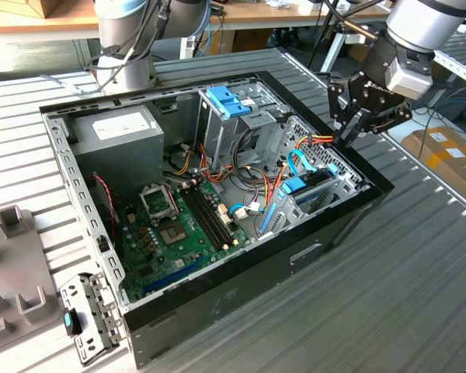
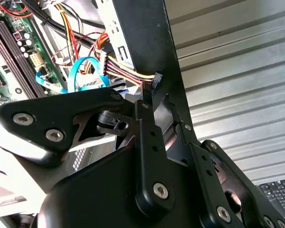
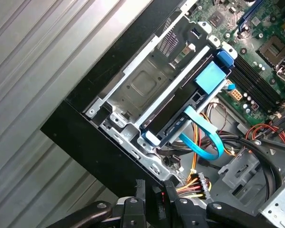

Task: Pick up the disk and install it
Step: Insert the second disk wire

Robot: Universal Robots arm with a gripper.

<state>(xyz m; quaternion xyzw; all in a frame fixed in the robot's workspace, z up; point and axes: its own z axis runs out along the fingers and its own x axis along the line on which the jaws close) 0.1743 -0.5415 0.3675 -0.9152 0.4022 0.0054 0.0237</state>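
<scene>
Exterior view, from its left: grey moulded fixture (image 1: 15, 268) on the ribbed table (image 1: 419, 264), then a loose metal bracket (image 1: 89, 318) with a small blue tab lying just beside the corner of the open black computer case (image 1: 217, 307). Inside the case, the grey power supply box (image 1: 116, 132) sits at the far corner and the green motherboard (image 1: 179, 233) lies on the floor of the case below it. Further along, the darker blue slotted latch (image 1: 225, 101) tops the upright metal drive cage. The disk (image 1: 295, 186) sits low in the metal bay at the end of the case toward the exterior view's right. In the first wrist view its light-blue carrier (image 3: 210, 78) lies lodged between the bay rails, and a curled blue data cable (image 3: 204, 142) is just beside it. The gripper (image 1: 348, 138) hangs over the case wall at that end, apart from the disk. In both wrist views it is right at a bundle of orange, yellow and red wires (image 2: 126, 73) and their connector. The claw is partly open.
</scene>
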